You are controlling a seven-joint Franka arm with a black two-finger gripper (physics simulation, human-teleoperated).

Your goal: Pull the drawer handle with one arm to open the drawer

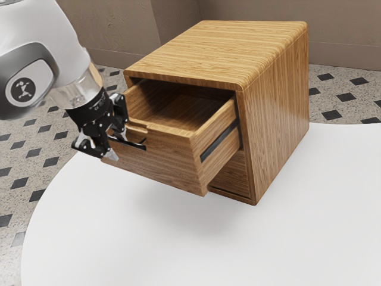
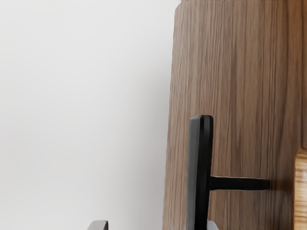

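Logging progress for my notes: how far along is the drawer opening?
Done: the drawer stands well out of the cabinet, its inside showing. In hand: the gripper sits at the handle on the drawer's front. Left: perhaps a further pull; its full travel is not visible.

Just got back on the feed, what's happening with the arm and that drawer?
The arm's gripper is at the black handle on the front of the upper drawer. The drawer stands well out of the wooden cabinet, so it is open by a good part of its length. The cabinet sits on a white table.
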